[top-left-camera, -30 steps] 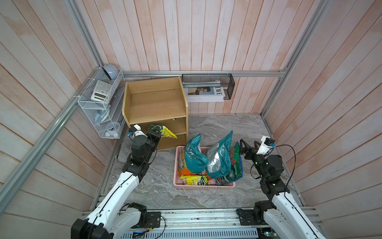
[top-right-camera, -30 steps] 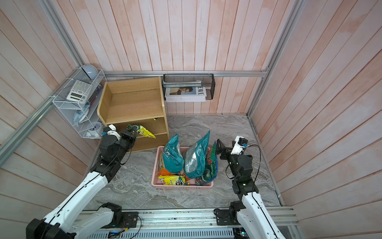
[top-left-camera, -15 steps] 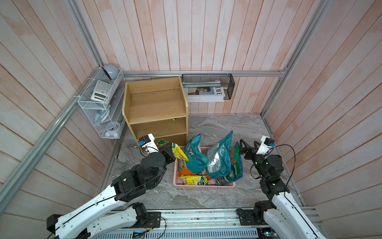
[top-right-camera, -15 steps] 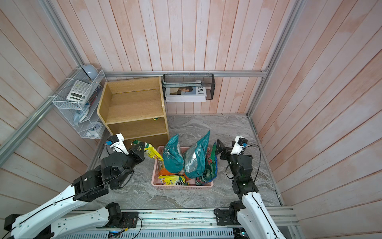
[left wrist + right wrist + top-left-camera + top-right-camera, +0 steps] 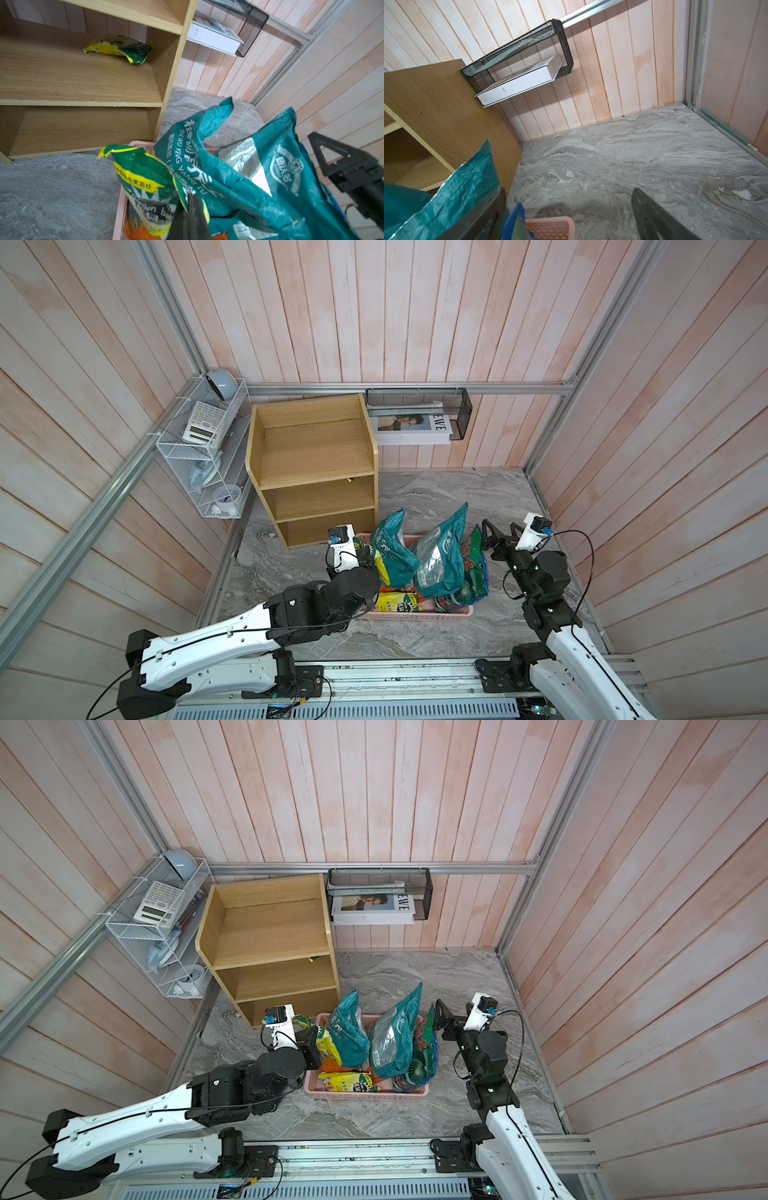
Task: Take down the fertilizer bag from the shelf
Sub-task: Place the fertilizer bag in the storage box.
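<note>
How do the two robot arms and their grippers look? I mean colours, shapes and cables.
The left arm and the right arm share one look: white shells, black rounded joints, thin black cables looping outside. A small white camera with a blue part sits at each wrist. The left gripper and the right gripper are black; the right one's fingers are hollow triangular frames.

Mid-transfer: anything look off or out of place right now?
A crumpled green-and-yellow bag lies in the back corner of the shelf, on its middle tier, easy to miss. The left gripper is shut on a similar bag over the edge of the pink basket. Nothing looks spilled.
</note>
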Controlling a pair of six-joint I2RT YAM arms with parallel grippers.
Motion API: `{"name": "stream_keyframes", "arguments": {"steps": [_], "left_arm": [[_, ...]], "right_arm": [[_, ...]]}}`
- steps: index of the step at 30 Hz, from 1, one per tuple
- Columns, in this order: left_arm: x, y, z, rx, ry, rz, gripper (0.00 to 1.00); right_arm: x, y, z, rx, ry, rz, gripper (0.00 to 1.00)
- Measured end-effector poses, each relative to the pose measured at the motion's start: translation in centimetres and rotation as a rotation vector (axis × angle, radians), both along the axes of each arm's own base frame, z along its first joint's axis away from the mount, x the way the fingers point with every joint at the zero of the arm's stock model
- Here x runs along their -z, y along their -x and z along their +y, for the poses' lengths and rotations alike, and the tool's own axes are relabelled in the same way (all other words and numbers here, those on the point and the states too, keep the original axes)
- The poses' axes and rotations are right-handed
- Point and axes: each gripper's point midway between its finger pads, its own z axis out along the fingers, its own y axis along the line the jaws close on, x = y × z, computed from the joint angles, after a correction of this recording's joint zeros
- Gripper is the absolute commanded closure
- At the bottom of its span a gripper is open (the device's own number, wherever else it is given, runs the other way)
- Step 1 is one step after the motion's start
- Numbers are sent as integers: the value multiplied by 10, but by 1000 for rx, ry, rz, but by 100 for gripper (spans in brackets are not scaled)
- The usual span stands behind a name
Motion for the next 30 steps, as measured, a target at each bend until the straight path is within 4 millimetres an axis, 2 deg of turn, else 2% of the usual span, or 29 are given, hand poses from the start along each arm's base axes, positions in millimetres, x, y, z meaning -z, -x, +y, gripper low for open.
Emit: {"name": "stream_keyframes", "arguments": {"steps": [2, 6, 13, 18, 23, 30], "left_arm": [[11, 4, 4, 51, -52, -27, 100], [17, -1, 8, 106, -110, -71, 100], [42, -21, -11, 221, -219, -77, 100], [62, -24, -9, 296, -291, -130, 100], [62, -12, -10, 391, -279, -213, 100], [70, -10, -21, 492, -277, -236, 100]], "right_arm": [[1, 0, 0, -1, -1, 3, 2], [1, 0, 0, -2, -1, 3, 2], [1, 0, 1, -5, -2, 3, 2], [2, -1, 1, -5, -10, 10, 2], [4, -2, 1, -5, -10, 16, 2], [4, -2, 2, -11, -11, 16, 2]]}}
